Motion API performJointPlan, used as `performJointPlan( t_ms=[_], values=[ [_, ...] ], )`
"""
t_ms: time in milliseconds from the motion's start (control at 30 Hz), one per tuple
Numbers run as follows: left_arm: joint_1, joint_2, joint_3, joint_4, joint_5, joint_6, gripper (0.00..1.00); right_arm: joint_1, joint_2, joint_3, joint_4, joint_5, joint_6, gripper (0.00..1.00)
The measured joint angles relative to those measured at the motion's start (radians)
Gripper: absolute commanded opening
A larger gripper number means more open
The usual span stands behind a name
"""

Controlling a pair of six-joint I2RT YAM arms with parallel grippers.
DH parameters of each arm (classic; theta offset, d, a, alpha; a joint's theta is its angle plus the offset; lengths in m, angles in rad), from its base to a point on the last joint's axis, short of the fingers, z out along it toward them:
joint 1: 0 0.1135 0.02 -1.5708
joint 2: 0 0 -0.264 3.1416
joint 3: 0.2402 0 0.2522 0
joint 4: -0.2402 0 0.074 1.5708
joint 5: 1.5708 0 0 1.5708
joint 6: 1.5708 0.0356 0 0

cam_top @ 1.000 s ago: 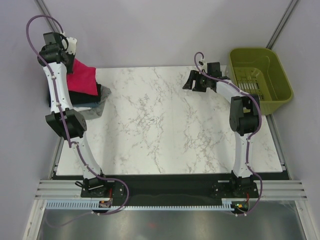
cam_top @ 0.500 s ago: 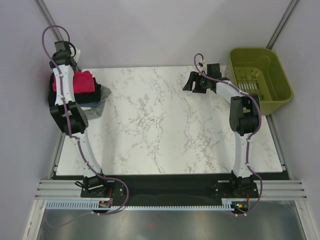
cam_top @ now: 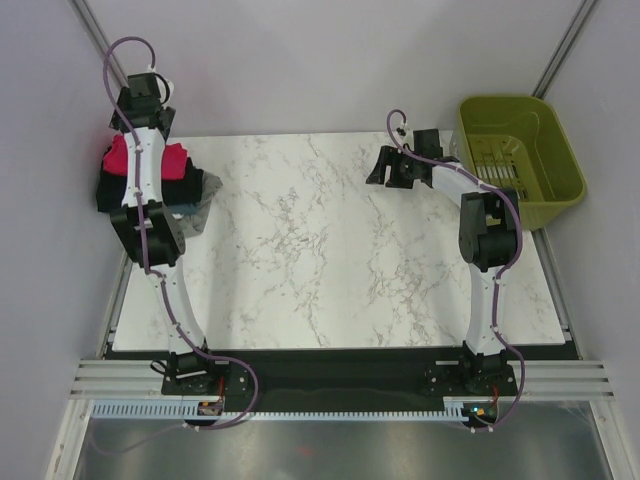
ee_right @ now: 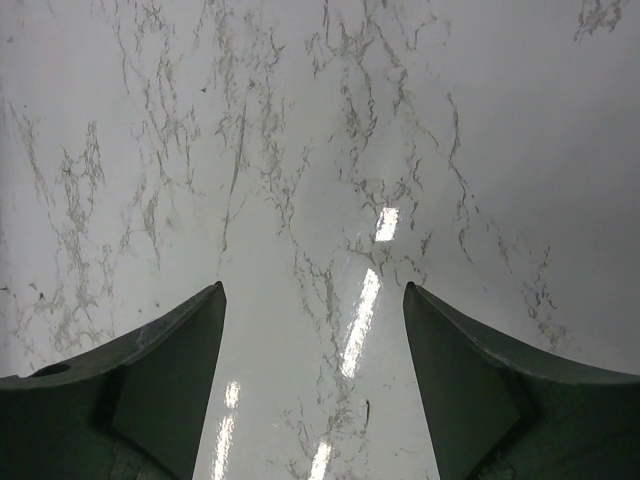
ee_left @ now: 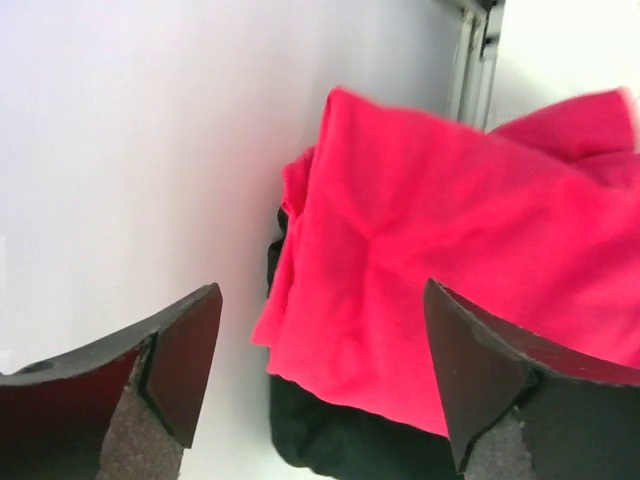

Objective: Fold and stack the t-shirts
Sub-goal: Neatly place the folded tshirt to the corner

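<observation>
A folded crimson-pink t-shirt [cam_top: 176,160] lies on top of a stack at the table's far left, over a black t-shirt [cam_top: 207,186] and a grey one [cam_top: 196,216]. My left gripper [cam_top: 130,118] hovers above the stack's far edge, close to the left wall. In the left wrist view it [ee_left: 325,360] is open, with the pink t-shirt [ee_left: 450,270] and the black one [ee_left: 340,440] below it and nothing between the fingers. My right gripper [cam_top: 385,165] hangs open over bare marble [ee_right: 315,380] at the far right.
An olive-green basket [cam_top: 540,190] stands off the table's far right corner. The white marble table [cam_top: 330,250] stretches between the two arms. Grey walls close in on the left and at the back.
The left gripper has opened and let go of the pink t-shirt, which now rests on the stack. The left wrist has shifted right and farther back. The right arm has not moved.
</observation>
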Motion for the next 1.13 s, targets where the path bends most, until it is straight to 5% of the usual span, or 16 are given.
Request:
performJointPlan(
  t_ms=[300,367,500,767,1133],
  values=[
    [-0.176,-0.096,-0.058,0.154,0.018,-0.007,0.99,0.0,-0.019,-0.001,-0.016,0.074,-0.042,0.89],
    [-0.243,-0.166,-0.108,0.178,0.065,-0.046,0.99,0.001,-0.036,0.001,-0.026,0.133,-0.068,0.98],
    [-0.359,-0.365,-0.292,0.231,0.267,-0.239,0.99,0.009,-0.108,0.002,-0.039,0.392,-0.103,0.98],
    [-0.343,-0.507,-0.486,0.237,0.478,-0.509,0.99,0.082,-0.472,-0.179,-0.001,0.815,-0.251,0.98],
    [-0.35,-0.558,-0.548,0.217,0.565,-0.586,0.99,0.092,-0.731,-0.326,0.023,0.9,-0.347,0.98]
  ],
)
